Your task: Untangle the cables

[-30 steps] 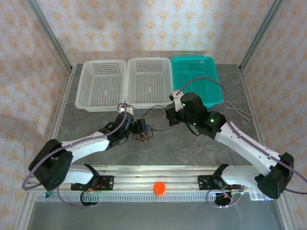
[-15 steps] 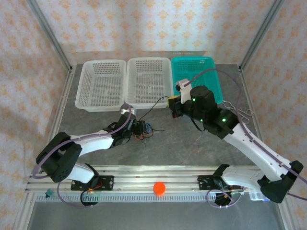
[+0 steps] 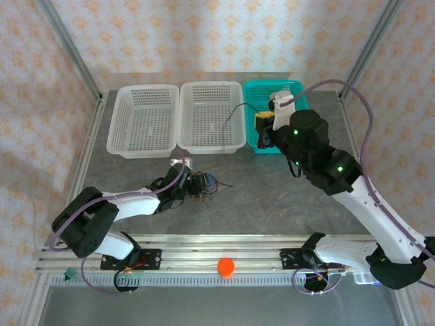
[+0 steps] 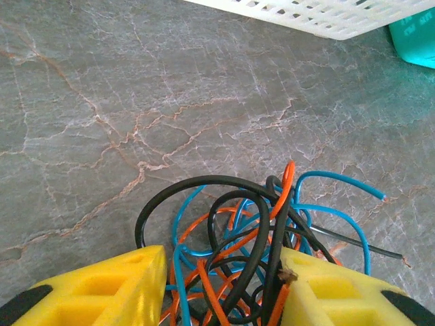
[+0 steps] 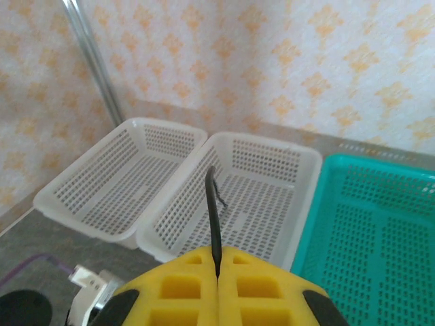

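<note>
The cables lie as a tangle point(image 4: 251, 224) of black, orange-red and blue wires on the grey table, in front of the middle basket point(image 3: 206, 185). My left gripper point(image 4: 224, 292) is low at this tangle point(image 3: 197, 183). Its yellow fingers point(image 4: 102, 285) stand apart on either side of the wires, and the right finger touches a black strand. My right gripper point(image 5: 217, 261) is raised over the teal basket's near left corner point(image 3: 262, 130). It is shut on one black cable point(image 5: 214, 217), which arcs free over the middle basket point(image 3: 238, 106).
Two white baskets point(image 3: 112, 139) point(image 3: 211, 122) and a teal basket point(image 3: 292, 92) stand in a row at the back. An orange ball point(image 3: 225, 266) sits on the front rail. Metal frame posts rise at the table's back corners.
My right arm has risen and swung back-right toward the teal basket, drawing the black cable out of the tangle. My left gripper's jaws have narrowed around the remaining wires.
</note>
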{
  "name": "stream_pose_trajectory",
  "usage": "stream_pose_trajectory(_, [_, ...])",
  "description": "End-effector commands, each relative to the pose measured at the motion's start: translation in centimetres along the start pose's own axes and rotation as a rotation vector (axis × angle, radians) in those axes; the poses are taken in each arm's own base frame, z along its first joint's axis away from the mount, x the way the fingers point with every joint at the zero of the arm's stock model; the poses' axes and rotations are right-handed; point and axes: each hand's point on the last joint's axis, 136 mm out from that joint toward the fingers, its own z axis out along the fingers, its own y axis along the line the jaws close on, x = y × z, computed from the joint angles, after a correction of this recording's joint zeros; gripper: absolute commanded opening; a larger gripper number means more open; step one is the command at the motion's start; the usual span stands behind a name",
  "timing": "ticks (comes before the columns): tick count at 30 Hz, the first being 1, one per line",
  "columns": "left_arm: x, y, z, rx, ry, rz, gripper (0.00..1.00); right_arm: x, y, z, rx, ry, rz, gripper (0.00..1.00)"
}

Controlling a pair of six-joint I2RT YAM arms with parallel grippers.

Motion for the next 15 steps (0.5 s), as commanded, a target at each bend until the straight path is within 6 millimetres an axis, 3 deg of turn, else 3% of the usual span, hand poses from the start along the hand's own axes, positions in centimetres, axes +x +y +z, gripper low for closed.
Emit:
stream_pose_trajectory(1, [0.9,0.5,0.2,-0.002,0.022,-0.009,0.44,-1.7,-1.7,-1.0,0.09,-0.038,-0.025,0.0])
stream_pose_trajectory(9, [0.8,-0.2,-0.2,0.031,0.022,-0.012,0.5,-3.1,-2.8,-2.0,0.147,-0.074,-0.021,0.0])
stream_pose_trajectory(15, [-2.3,-2.2,-2.4,0.05,-0.042,0.004,0.57,-2.6,-3.3,-0.9,0.19,-0.086,0.064,0.0])
